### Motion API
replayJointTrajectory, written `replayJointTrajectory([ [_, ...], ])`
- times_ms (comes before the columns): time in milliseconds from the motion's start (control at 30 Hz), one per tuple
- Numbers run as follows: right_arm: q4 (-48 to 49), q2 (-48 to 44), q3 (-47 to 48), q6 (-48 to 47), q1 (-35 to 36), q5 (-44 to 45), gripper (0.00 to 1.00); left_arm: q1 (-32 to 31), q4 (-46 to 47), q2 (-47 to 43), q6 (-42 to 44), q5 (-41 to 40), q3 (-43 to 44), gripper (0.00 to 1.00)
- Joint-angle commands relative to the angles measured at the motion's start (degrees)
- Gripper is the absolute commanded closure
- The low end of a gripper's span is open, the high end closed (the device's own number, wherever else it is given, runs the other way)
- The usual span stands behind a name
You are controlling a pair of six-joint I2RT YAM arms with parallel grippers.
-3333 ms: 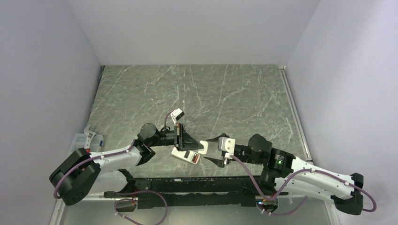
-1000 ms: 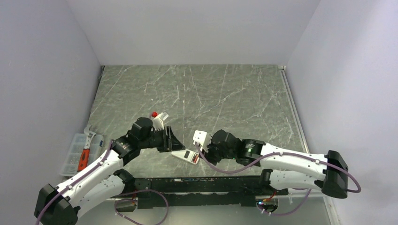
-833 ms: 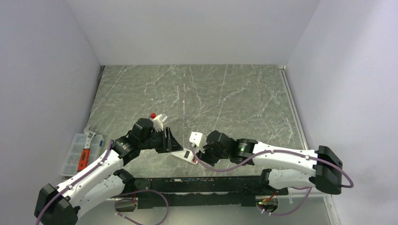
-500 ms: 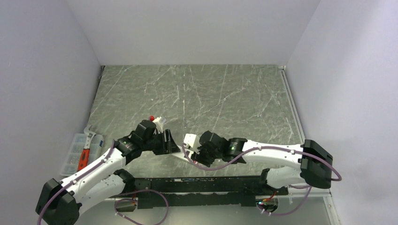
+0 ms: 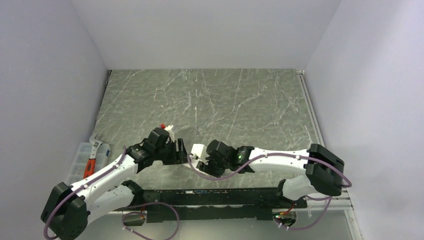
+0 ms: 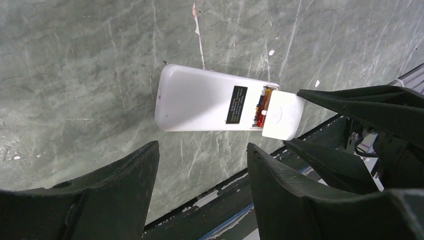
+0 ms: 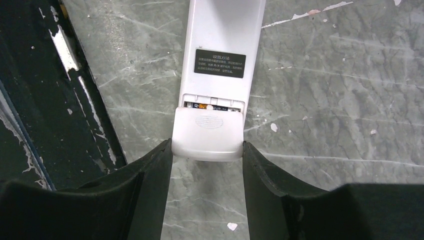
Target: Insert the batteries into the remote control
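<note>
Closing-up stage, I reckon: remote control (image 6: 200,105) lies back-up on the table (image 6: 75,60), batteries (image 7: 210,105) peeping from the slot, right gripper (image 7: 207,148) clasping the half-seated cover (image 7: 209,135), left gripper (image 6: 202,148) spread wide and empty above it, and next calls for a straight slide home.

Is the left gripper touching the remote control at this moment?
Apart. In the left wrist view, bare table shows between the remote control and both fingertips of the open left gripper.
</note>
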Motion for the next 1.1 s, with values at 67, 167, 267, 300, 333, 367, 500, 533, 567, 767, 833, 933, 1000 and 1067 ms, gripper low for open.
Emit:
replayJointTrajectory([
  [67, 2.49, 1.62, 2.96, 0.23, 0.14, 0.07, 0.82, 0.22, 2.24, 0.81, 2.38, -1.55, 0.95, 0.3],
  [167, 2.57, 2.35, 3.28, 0.47, 0.06, 0.2, 0.82, 0.22, 2.69, 1.6, 2.82, -1.56, 0.95, 0.3],
  [267, 2.57, 2.9, 3.64, 0.61, 0.15, 0.59, 0.82, 0.22, 3.08, 1.92, 3.0, -1.16, 0.89, 0.3],
  [300, 2.54, 3.08, 3.73, 0.61, 0.12, 0.76, 0.82, 0.22, 3.3, 1.99, 3.0, -1.03, 0.74, 0.3],
  [333, 2.31, 3.31, 3.89, 0.54, 0.08, 0.9, 0.82, 0.22, 3.35, 1.95, 3.06, -0.9, 0.69, 0.3],
  [367, 2.17, 3.56, 4.1, 0.52, 0.14, 1.11, 0.82, 0.22, 3.44, 1.95, 3.06, -0.8, 0.61, 0.3],
  [500, 2.08, 4.05, 4.37, 0.51, 0.02, 1.43, 0.82, 0.22, 3.77, 2.03, 3.2, -0.5, 0.43, 0.3],
  [533, 1.97, 4.2, 4.47, 0.52, 0.05, 1.42, 0.82, 0.22, 3.91, 2.1, 3.18, -0.41, 0.42, 0.3],
  [567, 1.96, 4.37, 4.48, 0.5, 0.05, 1.39, 0.82, 0.22, 3.96, 2.19, 3.2, -0.43, 0.35, 0.3],
  [767, 2.13, 5.16, 4.56, 0.52, 0.01, 1.69, 0.83, 0.22, 5.02, 3.01, 3.28, -0.49, 0.08, 0.3],
  [833, 2.13, 5.49, 4.65, 0.57, 0.06, 1.86, 0.83, 0.22, 5.64, 3.77, 3.24, -0.42, -0.06, 0.3],
  [933, 1.88, 6.13, 4.74, 0.6, 0.03, 1.98, 0.83, 0.22, 6.64, 4.91, 3.29, -0.23, -0.1, 0.3],
  [1000, 2.1, 6.35, 4.59, 0.52, 0.03, 1.99, 0.83, 0.22, 7.55, 5.83, 3.29, -0.18, -0.17, 0.3],
  [1067, 2.46, 6.45, 4.36, 0.52, 0.05, 1.85, 0.83, 0.26, 8.4, 6.89, 3.45, 0.18, -0.19, 0.3],
])
